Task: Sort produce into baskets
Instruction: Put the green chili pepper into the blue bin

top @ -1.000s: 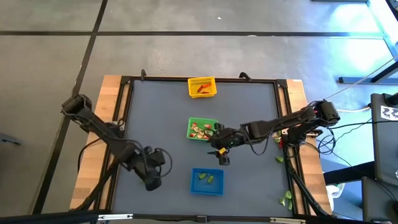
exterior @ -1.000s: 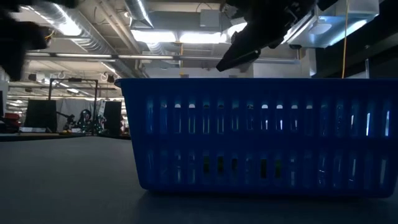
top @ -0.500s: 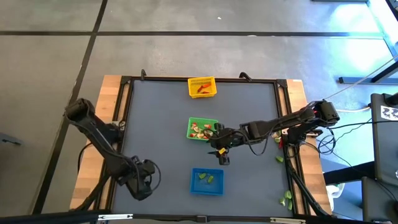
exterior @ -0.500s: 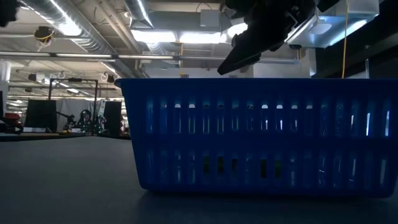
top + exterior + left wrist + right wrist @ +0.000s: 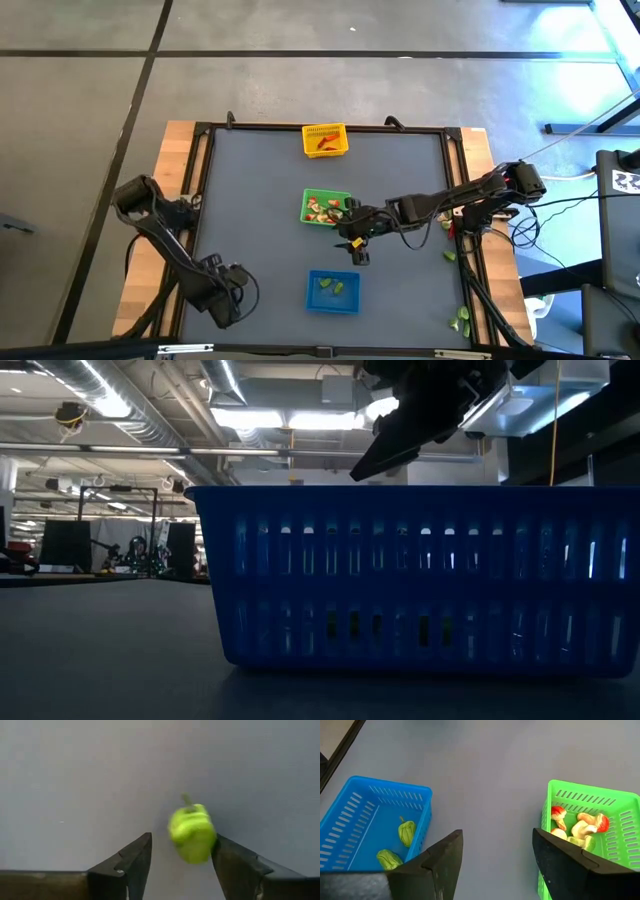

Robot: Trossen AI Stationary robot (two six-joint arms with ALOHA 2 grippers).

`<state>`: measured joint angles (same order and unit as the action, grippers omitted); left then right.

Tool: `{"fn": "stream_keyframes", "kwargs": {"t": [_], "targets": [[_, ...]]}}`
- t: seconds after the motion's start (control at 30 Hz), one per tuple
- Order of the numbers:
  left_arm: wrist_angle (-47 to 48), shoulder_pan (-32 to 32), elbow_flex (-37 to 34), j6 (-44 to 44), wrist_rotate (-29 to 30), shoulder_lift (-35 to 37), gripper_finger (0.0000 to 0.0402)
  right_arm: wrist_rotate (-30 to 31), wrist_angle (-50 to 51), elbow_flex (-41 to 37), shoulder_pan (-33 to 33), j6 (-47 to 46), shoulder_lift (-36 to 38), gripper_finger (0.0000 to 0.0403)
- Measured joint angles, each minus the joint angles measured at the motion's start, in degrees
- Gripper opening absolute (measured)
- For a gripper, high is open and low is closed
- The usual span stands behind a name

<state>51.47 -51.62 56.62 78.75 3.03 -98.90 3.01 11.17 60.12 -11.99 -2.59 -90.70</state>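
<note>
My left gripper [image 5: 226, 303] is low near the table's near left corner, open. In the left wrist view a light green pepper piece [image 5: 192, 833] lies on the grey table between its fingers [image 5: 181, 855], close beside one finger [image 5: 231, 862]. My right gripper [image 5: 356, 252] hangs open and empty between the green basket [image 5: 326, 208] and the blue basket [image 5: 333, 291]. The blue basket holds two light green pieces [image 5: 406, 832]. The green basket [image 5: 590, 835] holds red and cream pieces. The yellow basket [image 5: 325, 140] at the far edge holds an orange-red piece. My left gripper has the pepper piece [image 5: 200, 845] between its open fingers, which come from above. The piece lies on the table right beside one finger; I cannot tell whether that finger touches it.
Loose light green pieces lie along the table's right edge [image 5: 449, 256] and near its right front corner [image 5: 462, 320]. The blue basket [image 5: 420, 575] fills the low view, with my right gripper [image 5: 400, 440] above it. Bare grey mat lies left of the baskets.
My left gripper has gone toward the table's near left corner and come lower. My right arm has kept still.
</note>
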Motion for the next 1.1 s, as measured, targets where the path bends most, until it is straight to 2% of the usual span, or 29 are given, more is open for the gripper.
{"fn": "stream_keyframes", "kwargs": {"t": [0.13,0.33,0.5,0.67,0.83,0.97,1.1], "targets": [[-0.1,0.0,0.3,-1.4,0.5,-1.7,0.0163,0.0,0.2,0.0,0.0,0.0,0.0,0.0237],[-1.4,-0.1,0.2,-2.9,1.4,-1.5,0.0092,-2.5,0.1,0.0,-0.4,-0.8,0.0,0.0237],[-2.6,0.5,0.1,-3.8,2.2,-1.1,0.0049,-0.4,0.6,0.0,-3.0,-0.8,1.2,0.0237],[-4.4,2.2,1.4,-3.9,4.3,1.2,0.0047,1.5,4.2,0.0,-5.7,-2.1,3.8,0.0237],[-9.3,4.9,3.8,-8.1,10.8,5.1,0.0062,2.0,11.1,0.0,-9.0,-8.1,8.2,0.0237],[-17.2,8.1,5.1,-15.1,17.5,7.8,0.0064,2.5,16.2,0.0,-12.6,-12.5,10.7,0.0237],[-29.9,11.3,5.2,-27.2,20.3,8.5,0.0063,2.5,20.8,0.0,-16.0,-17.3,11.2,0.0237]]}}
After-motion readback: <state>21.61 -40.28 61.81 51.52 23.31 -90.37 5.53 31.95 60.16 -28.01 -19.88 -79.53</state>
